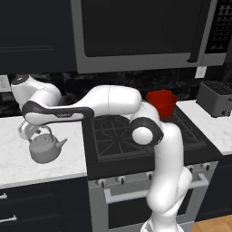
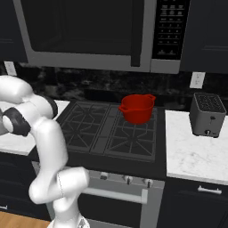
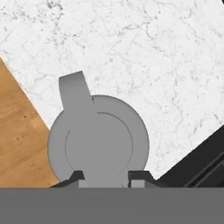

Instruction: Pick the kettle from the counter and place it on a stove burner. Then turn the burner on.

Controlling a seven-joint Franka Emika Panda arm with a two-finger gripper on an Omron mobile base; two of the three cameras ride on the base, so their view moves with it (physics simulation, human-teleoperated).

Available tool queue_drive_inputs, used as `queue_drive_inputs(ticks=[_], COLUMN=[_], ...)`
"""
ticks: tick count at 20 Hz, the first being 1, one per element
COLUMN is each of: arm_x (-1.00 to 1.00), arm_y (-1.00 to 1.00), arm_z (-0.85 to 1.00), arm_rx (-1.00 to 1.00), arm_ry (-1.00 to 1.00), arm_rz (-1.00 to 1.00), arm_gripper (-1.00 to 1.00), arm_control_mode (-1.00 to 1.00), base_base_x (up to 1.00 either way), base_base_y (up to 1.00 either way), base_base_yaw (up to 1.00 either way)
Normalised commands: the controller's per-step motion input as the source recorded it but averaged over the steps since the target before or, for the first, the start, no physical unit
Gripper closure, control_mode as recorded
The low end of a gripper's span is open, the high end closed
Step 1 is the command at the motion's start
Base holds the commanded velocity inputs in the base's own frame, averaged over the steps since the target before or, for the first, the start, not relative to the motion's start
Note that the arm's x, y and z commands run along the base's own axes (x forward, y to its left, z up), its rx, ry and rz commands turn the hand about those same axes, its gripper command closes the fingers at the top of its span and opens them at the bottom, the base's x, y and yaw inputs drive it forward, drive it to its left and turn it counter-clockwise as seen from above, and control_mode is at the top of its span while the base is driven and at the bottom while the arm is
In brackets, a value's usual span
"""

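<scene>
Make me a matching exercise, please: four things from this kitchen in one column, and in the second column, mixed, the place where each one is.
Things:
1. kettle
2. red pot
3. toaster
4. microwave

Places:
A. on the narrower counter to the right of the stove
B. in the gripper, above the wide marble counter to the left of the stove
C. above the stove, between the dark cabinets
D. on a back burner of the stove

Right pairs: 1-B, 2-D, 3-A, 4-C

Glossy white rounded arm segments (image 1: 113,102), dark grey joint bands, small dark end effector fingertips (image 3: 141,176)
</scene>
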Motion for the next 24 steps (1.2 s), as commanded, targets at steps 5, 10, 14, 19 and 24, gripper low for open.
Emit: queue_drive_inputs(ticks=[5,10,14,19,24], arm_x=[-0.24,-0.01,0.0,0.0,0.0], arm_y=[-0.98,-0.83,-0.72,-0.61,-0.64], arm_z=[0.25,0.08,0.14,0.2,0.15], arm_rx=[0.04,0.0,0.0,-0.03,-0.03], arm_ry=[0.0,0.01,0.0,0.0,0.01], arm_rz=[-0.22,-0.15,-0.04,0.0,0.0], arm_gripper=[1.0,1.0,1.0,1.0,1.0], arm_control_mode=[-1.0,-1.0,-1.0,-1.0,-1.0], base_base_x=[0.0,0.0,0.0,0.0,0.0], base_base_y=[0.0,0.0,0.0,0.0,0.0], base_base_yaw=[0.0,0.0,0.0,0.0,0.0])
